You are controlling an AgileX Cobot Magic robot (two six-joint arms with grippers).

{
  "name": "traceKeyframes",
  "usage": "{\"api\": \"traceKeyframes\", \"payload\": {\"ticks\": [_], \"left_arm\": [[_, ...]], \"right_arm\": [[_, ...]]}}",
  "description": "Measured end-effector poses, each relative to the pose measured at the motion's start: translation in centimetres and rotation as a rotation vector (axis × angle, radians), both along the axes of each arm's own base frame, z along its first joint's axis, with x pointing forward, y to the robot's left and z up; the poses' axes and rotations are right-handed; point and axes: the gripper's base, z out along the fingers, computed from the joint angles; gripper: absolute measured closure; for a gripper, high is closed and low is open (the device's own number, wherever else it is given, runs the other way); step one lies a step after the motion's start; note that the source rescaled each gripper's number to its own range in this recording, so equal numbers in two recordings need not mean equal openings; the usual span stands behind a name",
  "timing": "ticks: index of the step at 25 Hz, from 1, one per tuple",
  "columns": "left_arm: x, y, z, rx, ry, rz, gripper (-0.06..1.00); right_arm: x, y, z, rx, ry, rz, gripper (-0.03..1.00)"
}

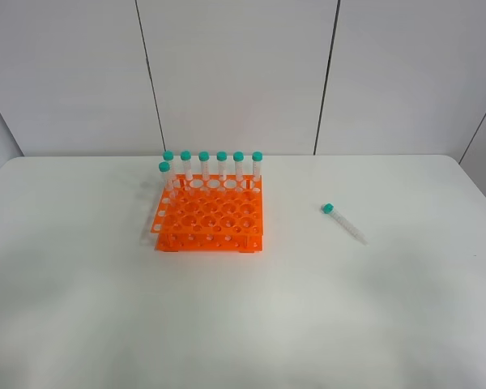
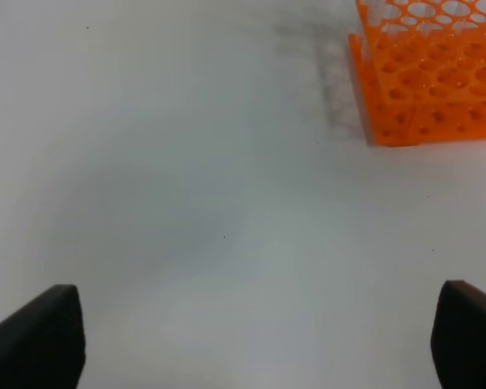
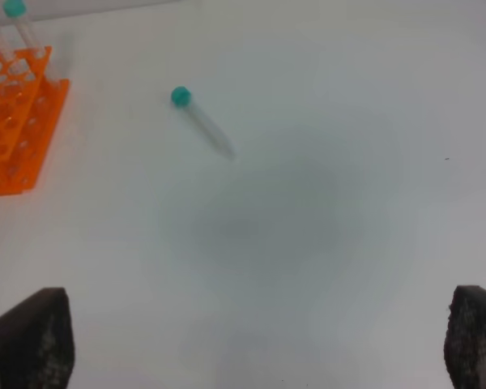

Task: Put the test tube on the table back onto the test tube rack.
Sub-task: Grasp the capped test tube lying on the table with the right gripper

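From the high camera we see the test tube [image 1: 343, 223] lying flat on the white table [image 1: 243, 324], well apart from the orange test tube rack [image 1: 211, 220] and at about 3 o'clock from it. Its teal cap points toward 10 o'clock and its tapered tip toward 4 o'clock. The rack sits a little toward 11 o'clock of the table's middle. Seven capped tubes [image 1: 204, 168] stand upright in it: six in a line along its 12 o'clock edge, and one more just in front of that line at the 9 o'clock end. On the right wrist camera we find the test tube [image 3: 201, 121] ahead of our right gripper [image 3: 259, 336], untouched, with a corner of the rack [image 3: 16, 138] off to one side. The gripper's two dark fingers [image 3: 28, 340] stand wide apart with only table between them. Our left gripper [image 2: 255, 332] is likewise spread wide, its fingers [image 2: 40, 340] above plain table. A corner of the rack [image 2: 429, 81] lies ahead of it, and it holds nothing.
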Motion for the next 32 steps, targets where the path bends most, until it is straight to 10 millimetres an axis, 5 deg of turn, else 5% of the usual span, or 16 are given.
{"api": "traceKeyframes", "payload": {"ticks": [13, 18, 25, 32], "left_arm": [[0.0, 0.0, 0.0, 0.000, 0.000, 0.000, -0.06], [0.0, 0.0, 0.0, 0.000, 0.000, 0.000, -0.06], [0.0, 0.0, 0.0, 0.000, 0.000, 0.000, -0.06], [0.0, 0.0, 0.0, 0.000, 0.000, 0.000, -0.06]], "right_arm": [[0.0, 0.0, 0.0, -0.005, 0.001, 0.001, -0.03], [1.7, 0.0, 2.3, -0.036, 0.054, 0.014, -0.03], [9.5, 0.1, 7.1, -0.105, 0.202, 0.059, -0.03], [18.3, 0.4, 6.8, -0.114, 0.462, 0.113, -0.03]]}}
